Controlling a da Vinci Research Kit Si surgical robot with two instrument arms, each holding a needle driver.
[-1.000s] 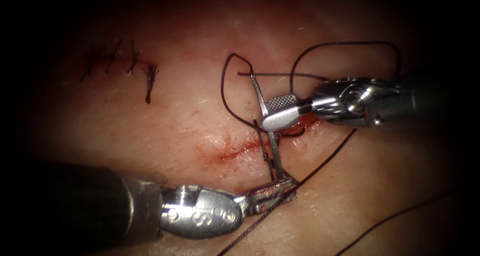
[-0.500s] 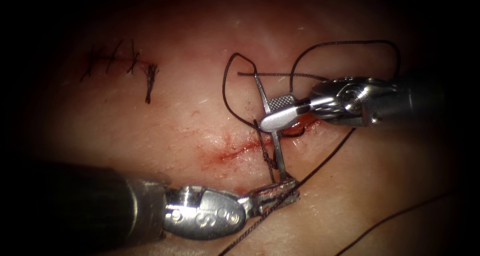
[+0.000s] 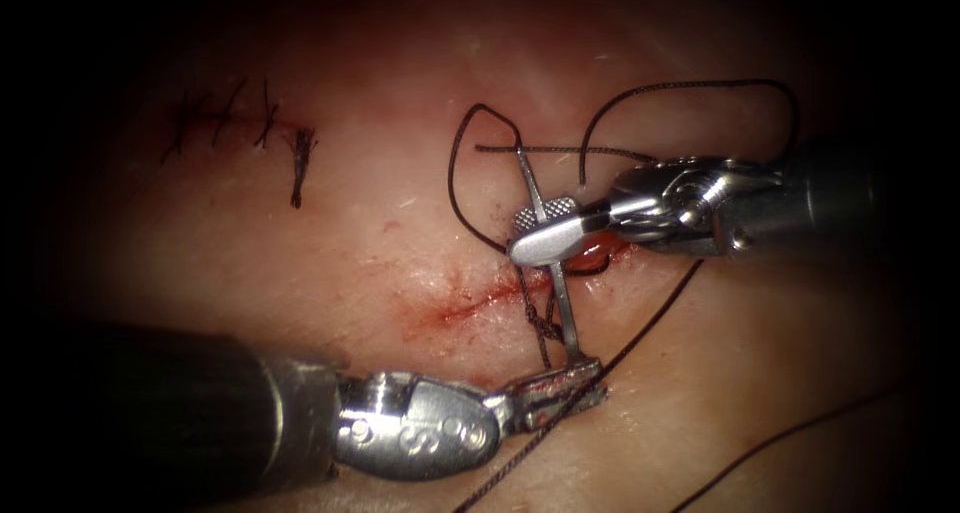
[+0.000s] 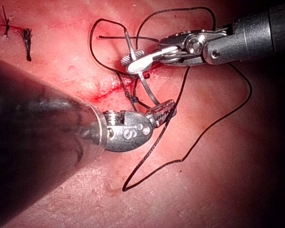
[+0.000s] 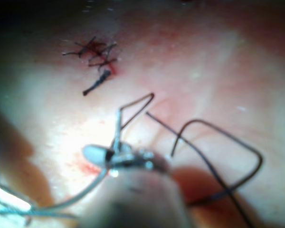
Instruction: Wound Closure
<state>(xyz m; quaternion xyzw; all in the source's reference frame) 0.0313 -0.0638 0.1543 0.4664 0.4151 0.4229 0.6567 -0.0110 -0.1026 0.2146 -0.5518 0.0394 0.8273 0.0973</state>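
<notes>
— Pink tissue (image 3: 330, 263) lies under both tools; what does the cut (image 3: 470, 301) look like?
— It runs as a short red line at the middle, wet with red fluid (image 3: 440, 316). An older row of stitches (image 3: 235, 123) sits well apart to its left.
— And the needle (image 3: 548, 248)?
— It stands clear of the tissue, crossing over the cut's right end. The left tool (image 3: 565, 385) has its jaws pressed together on the needle's lower end. The right tool (image 3: 540, 235) meets the needle further up its curve (near the middle), its jaws still a little open around it.
— Thread (image 3: 690, 85)?
— It loops dark above the right tool, from the needle's upper end, and another strand trails past the left tool's jaws.
</notes>
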